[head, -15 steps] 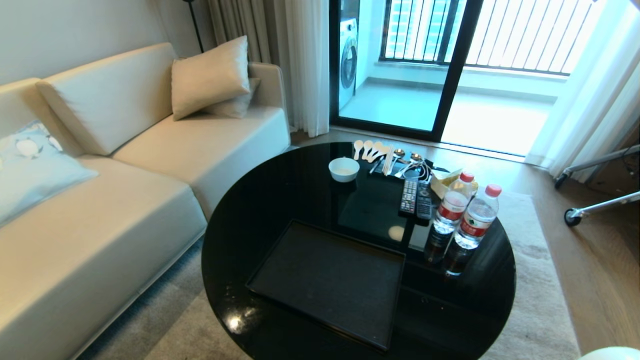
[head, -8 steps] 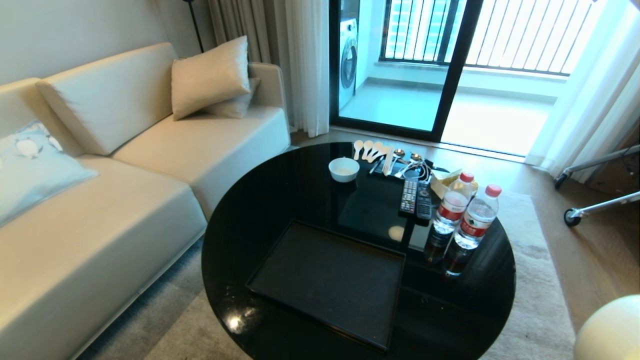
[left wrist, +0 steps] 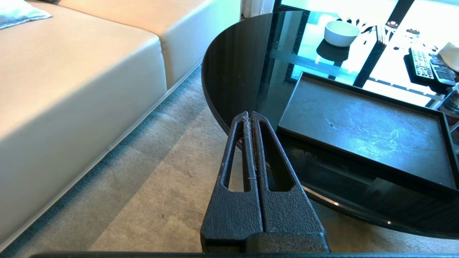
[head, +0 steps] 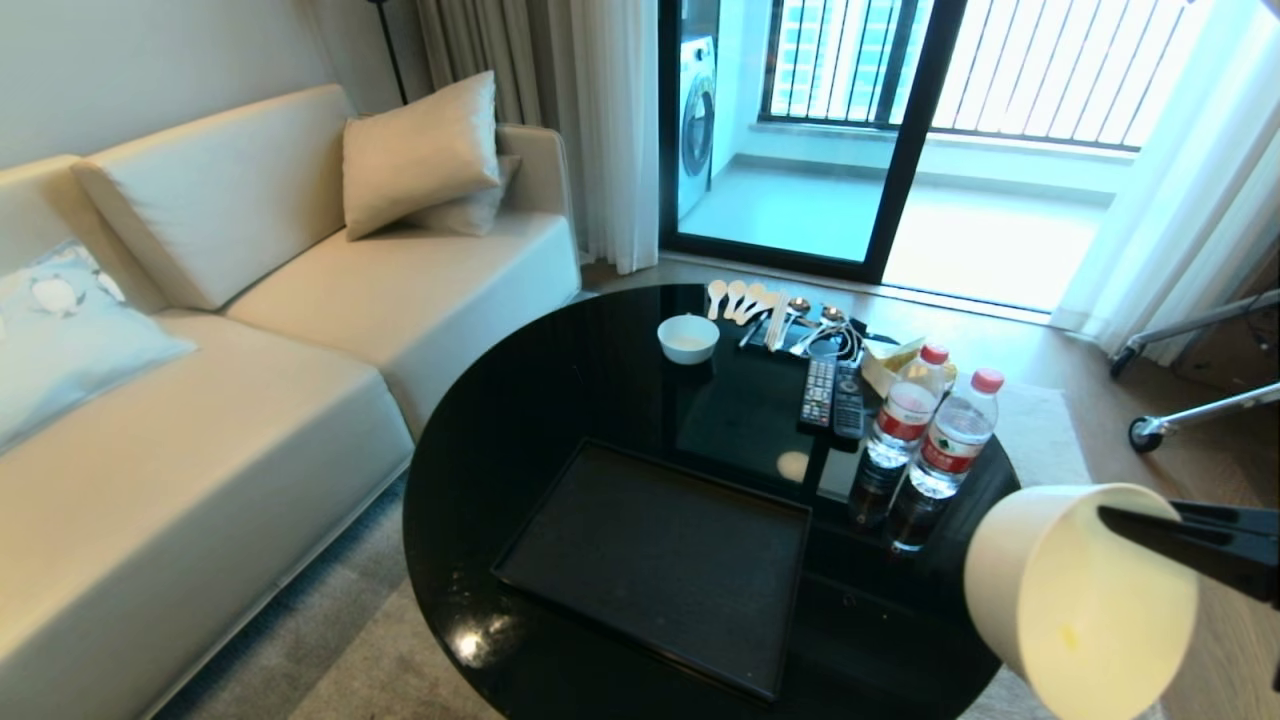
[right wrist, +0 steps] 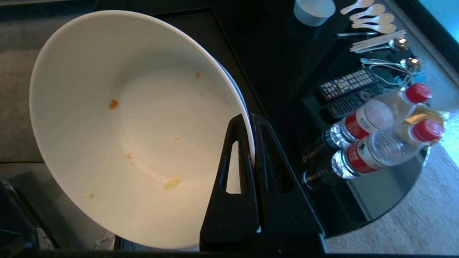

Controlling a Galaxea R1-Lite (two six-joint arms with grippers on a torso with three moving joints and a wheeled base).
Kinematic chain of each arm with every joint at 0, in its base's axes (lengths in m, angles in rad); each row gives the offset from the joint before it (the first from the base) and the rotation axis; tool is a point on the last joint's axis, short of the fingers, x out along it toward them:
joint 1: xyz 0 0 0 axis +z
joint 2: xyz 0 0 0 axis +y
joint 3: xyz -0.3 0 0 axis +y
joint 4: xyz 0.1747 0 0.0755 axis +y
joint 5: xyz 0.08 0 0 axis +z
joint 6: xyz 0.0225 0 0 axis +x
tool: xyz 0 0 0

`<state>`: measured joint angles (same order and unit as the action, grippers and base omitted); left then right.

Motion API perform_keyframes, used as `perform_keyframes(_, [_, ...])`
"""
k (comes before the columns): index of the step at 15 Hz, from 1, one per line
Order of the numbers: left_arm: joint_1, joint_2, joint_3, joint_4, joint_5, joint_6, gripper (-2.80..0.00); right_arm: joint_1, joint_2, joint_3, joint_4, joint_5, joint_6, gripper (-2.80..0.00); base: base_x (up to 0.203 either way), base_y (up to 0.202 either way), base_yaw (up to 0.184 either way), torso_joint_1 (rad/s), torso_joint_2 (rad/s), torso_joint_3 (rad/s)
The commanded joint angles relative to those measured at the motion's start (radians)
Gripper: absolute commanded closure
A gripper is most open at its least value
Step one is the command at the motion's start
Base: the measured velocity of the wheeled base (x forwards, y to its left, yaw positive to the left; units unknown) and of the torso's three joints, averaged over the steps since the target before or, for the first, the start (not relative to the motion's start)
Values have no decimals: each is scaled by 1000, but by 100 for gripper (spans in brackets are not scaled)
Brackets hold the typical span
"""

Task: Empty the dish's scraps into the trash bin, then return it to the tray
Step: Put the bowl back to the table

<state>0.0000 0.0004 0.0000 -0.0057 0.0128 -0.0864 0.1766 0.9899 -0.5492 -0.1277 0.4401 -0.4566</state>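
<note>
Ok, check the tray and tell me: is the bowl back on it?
No: the tray lies bare, and the right gripper holds the bowl by its rim.

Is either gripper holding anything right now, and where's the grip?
The right gripper holds the dish by its rim, fingers pinching the wall. The left gripper holds nothing.

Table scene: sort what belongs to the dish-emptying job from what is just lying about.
Job:
- dish, pinched at its rim by the right gripper
- leftover scrap bits in the dish
- black tray

Lying about:
- small white bowl
- two water bottles
- remote controls
- spoons
- sofa
</note>
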Motion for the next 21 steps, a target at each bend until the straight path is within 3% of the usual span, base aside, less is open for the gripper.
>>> perform_keyframes(1, [0, 0, 0, 0, 1, -1, 0, 96, 244, -10, -83, -18, -3, 0, 0, 0, 0, 0, 0, 0])
perform_keyframes(3, [0, 0, 0, 0, 1, -1, 0, 167, 395, -21, -204, -74, 31, 0, 0, 0, 0, 0, 0, 0])
perform_keyframes(6, [0, 0, 0, 0, 1, -1, 0, 279, 597, -86, -331, -217, 180, 0, 0, 0, 0, 0, 0, 0])
perform_keyframes(10, [0, 0, 0, 0, 1, -1, 0, 386, 820, -220, -335, -463, 542, 0, 0, 0, 0, 0, 0, 0])
perform_keyframes(14, [0, 0, 0, 0, 1, -1, 0, 400, 994, -273, -272, -595, 787, 0, 0, 0, 0, 0, 0, 0])
perform_keyframes(16, [0, 0, 0, 0, 1, -1, 0, 400, 1052, -290, -262, -616, 850, 0, 0, 0, 0, 0, 0, 0])
perform_keyframes(21, [0, 0, 0, 0, 1, -1, 0, 400, 1164, -385, -259, -617, 891, 0, 0, 0, 0, 0, 0, 0])
